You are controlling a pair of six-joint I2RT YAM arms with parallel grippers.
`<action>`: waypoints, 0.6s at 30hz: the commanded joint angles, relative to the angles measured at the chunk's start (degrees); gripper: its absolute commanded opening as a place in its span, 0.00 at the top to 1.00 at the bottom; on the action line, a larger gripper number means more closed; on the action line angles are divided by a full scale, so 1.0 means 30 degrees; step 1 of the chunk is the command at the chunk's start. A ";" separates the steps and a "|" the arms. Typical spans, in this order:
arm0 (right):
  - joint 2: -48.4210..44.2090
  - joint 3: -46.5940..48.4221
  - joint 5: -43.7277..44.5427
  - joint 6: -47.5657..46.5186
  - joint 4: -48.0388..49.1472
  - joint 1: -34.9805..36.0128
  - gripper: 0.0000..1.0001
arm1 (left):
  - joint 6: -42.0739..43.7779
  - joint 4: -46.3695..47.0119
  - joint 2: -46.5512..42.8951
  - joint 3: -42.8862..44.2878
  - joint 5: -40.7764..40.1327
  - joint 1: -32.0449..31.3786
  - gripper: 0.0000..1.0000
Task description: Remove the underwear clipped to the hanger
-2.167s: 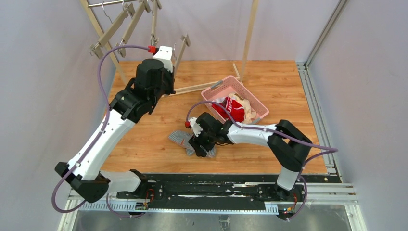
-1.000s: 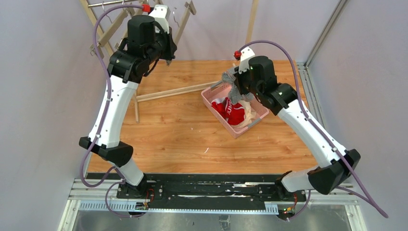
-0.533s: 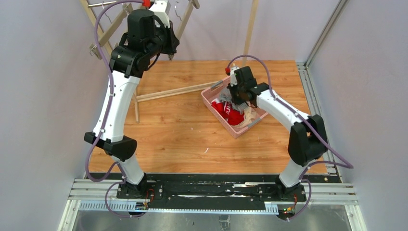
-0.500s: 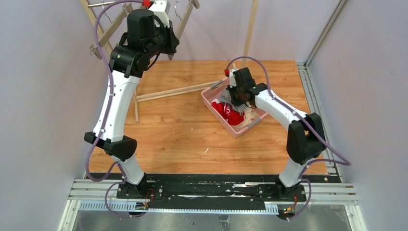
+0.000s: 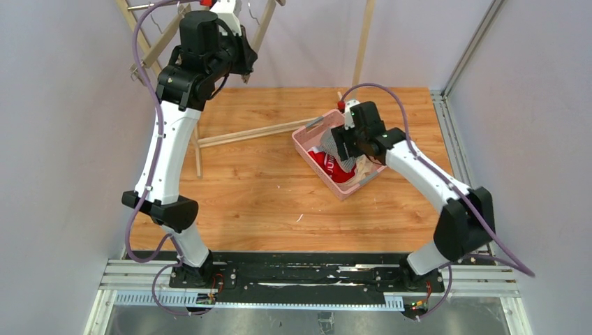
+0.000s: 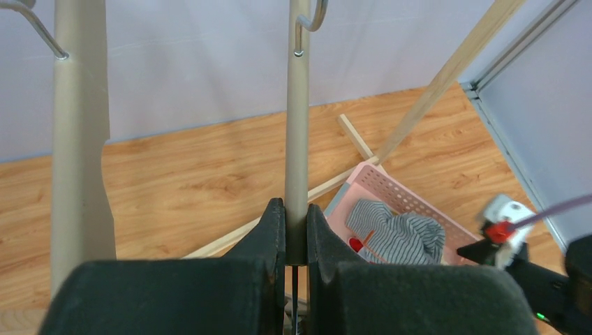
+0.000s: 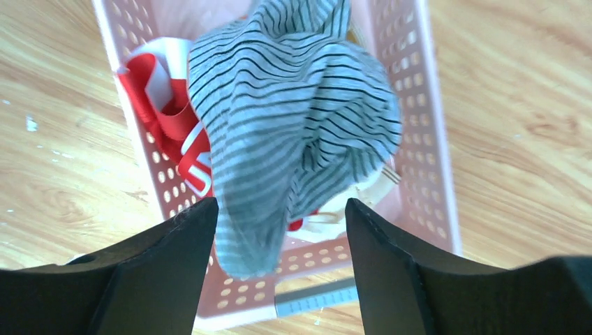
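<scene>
Wooden table [image 5: 265, 202], with a wooden drying rack [image 5: 363, 42] at its far side. Left arm raised to the rack; right arm reaches over the pink basket [image 7: 426, 105].

All three garments are in the basket: grey-and-white striped shorts [image 7: 293, 118] heaped on top, red shorts [image 7: 150, 91] under them, cream shorts [image 5: 363, 167] at the near corner.

Right gripper [image 7: 279, 209] hovers above the pile, jaws spread wide and holding nothing.

Left gripper [image 6: 295, 216] pinches the thin bar of a wooden hanger [image 6: 299, 125]. No cloth shows on it or on the neighbouring hanger [image 6: 80, 139].

Step in hand, as I judge it: the drop of the last piece, so the task is nearly done. Next move: lift the right arm straight up clear of the fabric, then let go of the hanger gently so it hangs settled.
</scene>
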 commanded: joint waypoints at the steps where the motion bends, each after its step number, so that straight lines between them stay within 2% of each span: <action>1: -0.2971 -0.0633 0.1035 -0.0109 0.0373 -0.0110 0.31 | -0.0229 0.1784 0.0099 0.0526 0.0328 0.0277 1.00; 11: -0.7190 -0.1959 0.1790 -0.0288 0.1195 -0.0044 0.28 | -0.0567 0.2520 0.0708 0.1225 0.0170 0.0802 1.00; 18: -0.8467 -0.2171 0.2070 -0.0357 0.1210 0.0014 0.26 | -0.0657 0.3451 0.0949 0.1197 -0.0123 0.1023 1.00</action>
